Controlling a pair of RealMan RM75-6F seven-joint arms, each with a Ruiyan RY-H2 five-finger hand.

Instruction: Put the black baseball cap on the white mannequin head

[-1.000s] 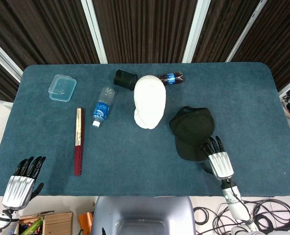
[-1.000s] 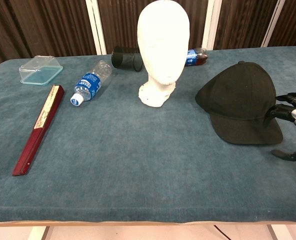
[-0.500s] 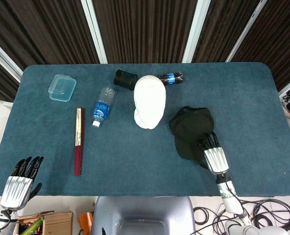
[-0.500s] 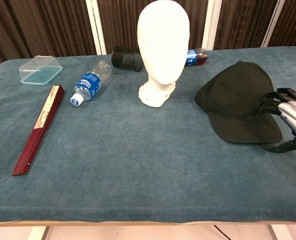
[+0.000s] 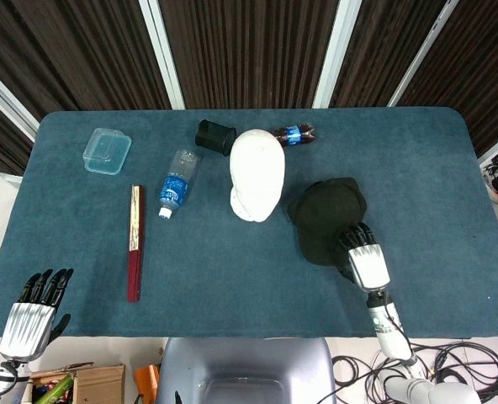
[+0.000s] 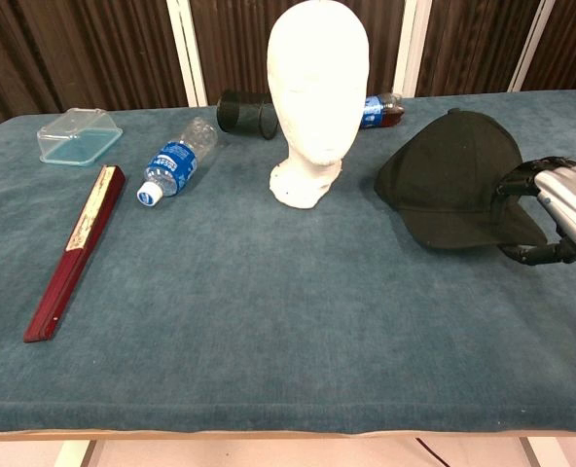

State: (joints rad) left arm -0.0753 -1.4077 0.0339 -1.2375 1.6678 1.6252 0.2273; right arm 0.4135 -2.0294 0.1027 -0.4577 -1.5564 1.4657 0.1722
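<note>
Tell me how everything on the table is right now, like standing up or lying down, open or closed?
white mannequin head: standing upright, bare.
black baseball cap: brim pinched by the right hand.
left hand: over the table's front left corner, holding nothing.
water bottle: lying down, capped.
cola bottle: lying down behind the head.
folding fan: closed, lying flat.
plastic box: lid on.
black cup: tipped on its side.
</note>
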